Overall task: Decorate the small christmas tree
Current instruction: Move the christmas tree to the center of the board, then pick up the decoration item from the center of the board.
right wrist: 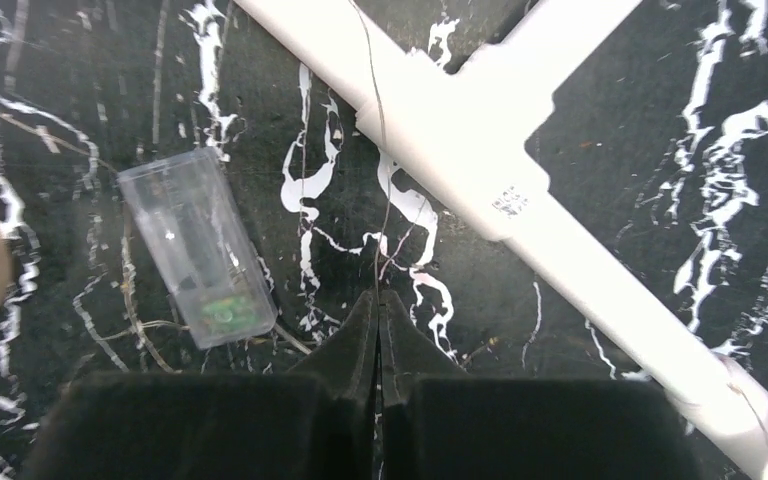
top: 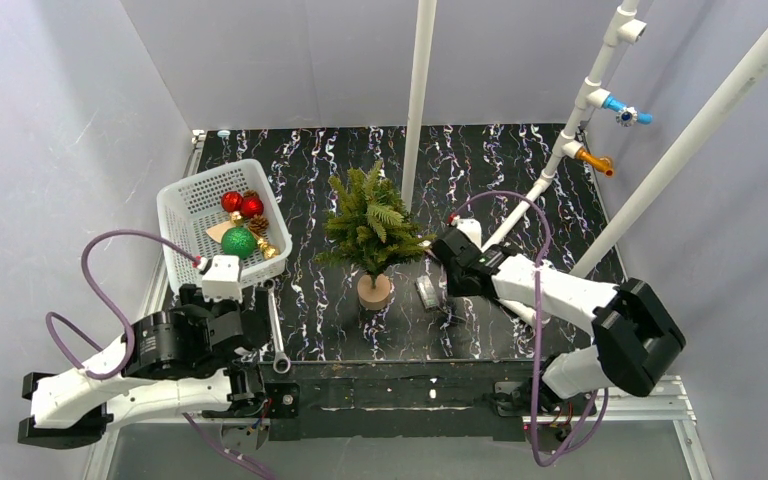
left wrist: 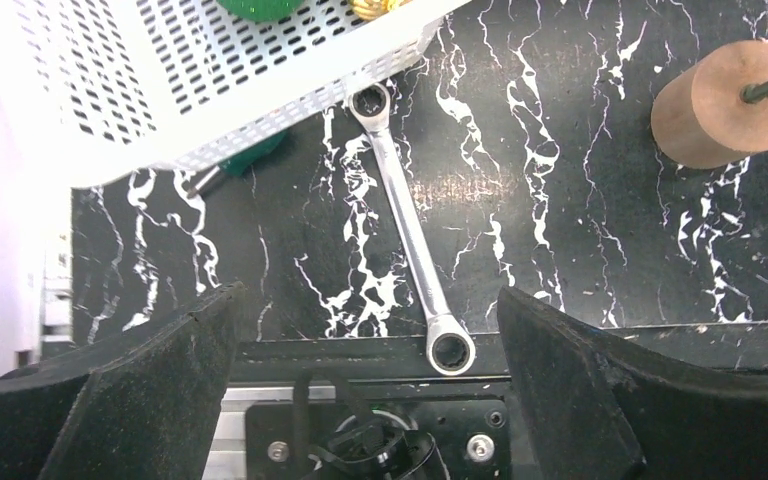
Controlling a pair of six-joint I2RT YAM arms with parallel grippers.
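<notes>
Looking light and tippy, the small christmas tree [top: 372, 225] wants steadying at its wooden base [top: 374, 291] — beside it the right gripper [right wrist: 379, 297] pinches a thin wire [right wrist: 383, 200]; the left gripper [left wrist: 368, 305] gapes wide.

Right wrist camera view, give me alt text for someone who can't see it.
The right tool is shut, its tips pinching a thin wire that runs up across a white pipe lying diagonally on the black marbled table. A clear plastic battery box lies to the left of the tips.
</notes>
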